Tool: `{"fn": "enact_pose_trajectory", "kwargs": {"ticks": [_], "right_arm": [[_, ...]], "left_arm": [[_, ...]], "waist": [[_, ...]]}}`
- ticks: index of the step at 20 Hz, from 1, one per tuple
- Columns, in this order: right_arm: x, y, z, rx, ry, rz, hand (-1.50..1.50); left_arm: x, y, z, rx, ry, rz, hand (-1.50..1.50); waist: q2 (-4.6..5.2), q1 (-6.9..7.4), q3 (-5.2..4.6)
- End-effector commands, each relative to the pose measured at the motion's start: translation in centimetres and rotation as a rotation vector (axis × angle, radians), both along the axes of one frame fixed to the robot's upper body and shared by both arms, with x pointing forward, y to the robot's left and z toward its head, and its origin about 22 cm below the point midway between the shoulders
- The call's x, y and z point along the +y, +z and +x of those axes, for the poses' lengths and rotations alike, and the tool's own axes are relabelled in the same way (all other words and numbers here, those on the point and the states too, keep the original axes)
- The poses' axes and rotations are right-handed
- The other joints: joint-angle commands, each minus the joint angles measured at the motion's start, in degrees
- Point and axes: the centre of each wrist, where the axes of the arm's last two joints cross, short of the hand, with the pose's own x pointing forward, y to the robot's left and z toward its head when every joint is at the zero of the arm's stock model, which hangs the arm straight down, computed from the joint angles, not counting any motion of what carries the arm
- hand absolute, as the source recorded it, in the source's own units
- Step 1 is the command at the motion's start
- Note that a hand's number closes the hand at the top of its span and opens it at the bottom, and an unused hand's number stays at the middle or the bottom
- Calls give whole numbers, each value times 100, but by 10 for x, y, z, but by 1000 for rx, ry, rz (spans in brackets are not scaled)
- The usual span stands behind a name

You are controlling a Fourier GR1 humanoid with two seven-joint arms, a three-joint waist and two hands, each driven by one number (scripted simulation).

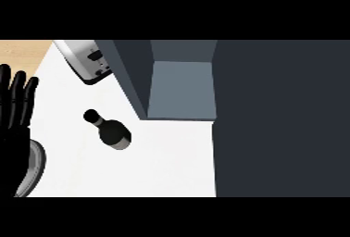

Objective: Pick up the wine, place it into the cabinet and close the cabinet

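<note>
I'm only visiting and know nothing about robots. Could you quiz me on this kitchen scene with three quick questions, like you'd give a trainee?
1. True or false: the wine bottle is already inside the cabinet.
2. Which of the robot's hands shows in the view? A) the left only B) the right only C) both
3. Fill in: the cabinet is ____ (open or shut).

Key
1. False: the bottle is on the white counter, in front of the cabinet and to its left.
2. A: the left hand rests at the view's left edge, fingers straight, holding nothing.
3. Open: its inside is visible.
</note>
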Motion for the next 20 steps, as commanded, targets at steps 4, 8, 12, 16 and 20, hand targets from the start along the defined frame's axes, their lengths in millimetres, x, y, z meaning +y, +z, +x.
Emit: {"fn": "enact_pose_trajectory", "kwargs": {"ticks": [4, 8, 12, 16, 20], "right_arm": [[-6, 6, -20, -22, 14, -8, -150], [9, -13, -34, 164, 282, 41, -150], [-12, -3, -47, 180, 302, 32, -150], [-13, 17, -54, 192, 286, 39, -150], [-21, 20, -62, 205, 272, 58, -150]], "left_arm": [[-4, -7, 46, -11, 243, 36, -150], [-27, -20, 48, 176, 224, -305, -150], [-60, -12, 73, 179, 237, -352, -150], [-70, -3, 93, 175, 216, -356, -150], [-72, -12, 82, 188, 214, -367, -150]], "waist": [[-22, -198, 136], [-4, -306, 127], [-28, -241, 137], [-36, -135, 134], [-40, -102, 135]]}}
